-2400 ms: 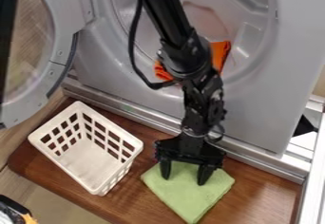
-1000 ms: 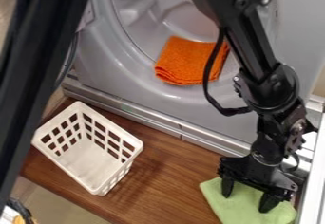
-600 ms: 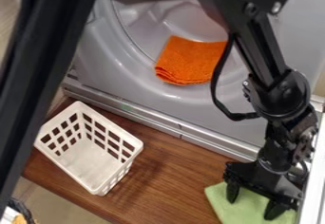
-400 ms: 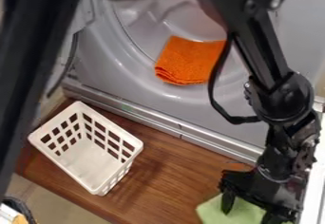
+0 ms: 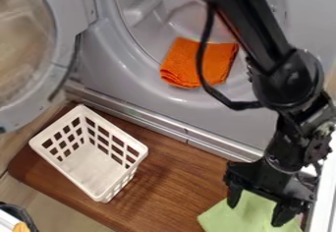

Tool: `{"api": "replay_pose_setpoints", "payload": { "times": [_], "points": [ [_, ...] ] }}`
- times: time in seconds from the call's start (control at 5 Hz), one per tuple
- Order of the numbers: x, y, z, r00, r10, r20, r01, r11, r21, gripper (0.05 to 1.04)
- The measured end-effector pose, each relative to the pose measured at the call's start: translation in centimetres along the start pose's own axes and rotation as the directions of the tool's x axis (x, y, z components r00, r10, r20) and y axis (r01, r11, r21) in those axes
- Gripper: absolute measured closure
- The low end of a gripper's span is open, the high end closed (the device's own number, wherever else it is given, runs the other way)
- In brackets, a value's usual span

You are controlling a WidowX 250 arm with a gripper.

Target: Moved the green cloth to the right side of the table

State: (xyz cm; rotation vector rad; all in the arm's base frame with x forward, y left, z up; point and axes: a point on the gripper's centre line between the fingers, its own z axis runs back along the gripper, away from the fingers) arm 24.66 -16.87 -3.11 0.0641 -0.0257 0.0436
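1. I have one hand point(image 5: 256, 215), its two black fingers wide apart at the green cloth point(image 5: 226, 221)
2. Two cloths: the green one, soft and flat, lies at the table's right end; the orange cloth point(image 5: 187, 61), nubbly and folded, lies in the round grey drum point(image 5: 141, 34)
3. One basket point(image 5: 95, 167), white plastic, oblong, with rectangular holes, on the left
4. One table point(image 5: 177, 191), brown grained wood

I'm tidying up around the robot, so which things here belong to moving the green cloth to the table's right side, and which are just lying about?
Part of the job:
- green cloth
- hand, over the cloth
- table

Just lying about:
- white basket
- orange cloth, in the grey machine
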Motion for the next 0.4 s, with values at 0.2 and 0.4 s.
{"api": "replay_pose_setpoints", "payload": {
  "times": [0.2, 0.4],
  "points": [
    [-0.3, 0.6, 1.9, 1.0, 0.012, 0.025, -0.012, 1.0, -0.015, 0.084],
    [-0.7, 1.5, 4.0, 0.998, 0.02, 0.053, -0.02, 1.0, -0.009, 0.084]
  ]
}}
